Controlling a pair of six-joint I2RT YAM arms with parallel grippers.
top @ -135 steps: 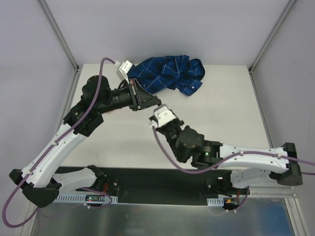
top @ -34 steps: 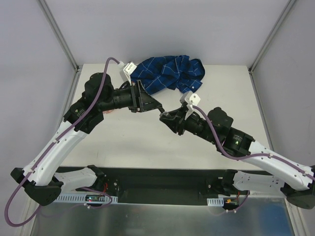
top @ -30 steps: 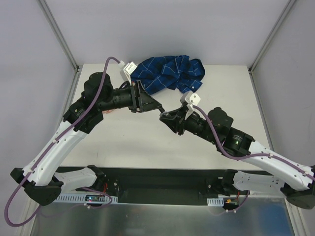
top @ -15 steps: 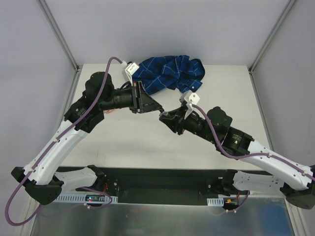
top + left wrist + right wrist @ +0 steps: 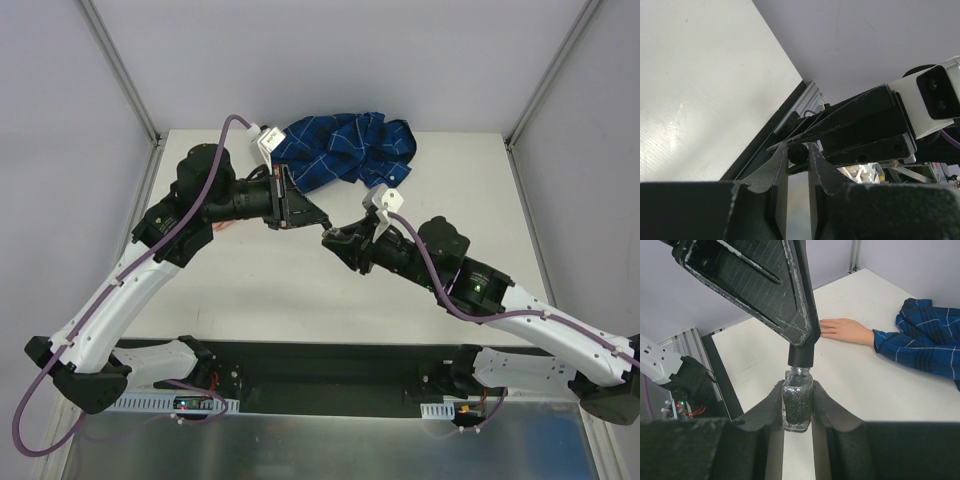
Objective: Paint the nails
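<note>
My right gripper [image 5: 797, 390] is shut on a small glass bottle [image 5: 797, 402] of dark glitter polish and holds it upright above the table. My left gripper [image 5: 798, 150] is shut on the bottle's black cap [image 5: 798, 153], which sits at the bottle's neck in the right wrist view [image 5: 801, 356]. In the top view the two grippers meet tip to tip, left [image 5: 320, 221] and right [image 5: 334, 240]. The peach dummy hand [image 5: 845, 330] lies flat on the table beyond the bottle, with its blue checked sleeve [image 5: 920, 340] to the right. Its nails are too small to make out.
The sleeve cloth [image 5: 345, 150] is bunched at the table's far edge. The left arm [image 5: 200, 195] covers most of the dummy hand in the top view. A black rail [image 5: 320, 375] with the arm bases runs along the near edge. Grey walls stand on three sides.
Since 4.5 s ago the right arm has swung out to the right and stretched, its gripper still meeting the left one. Over the last second both grippers have barely moved.
</note>
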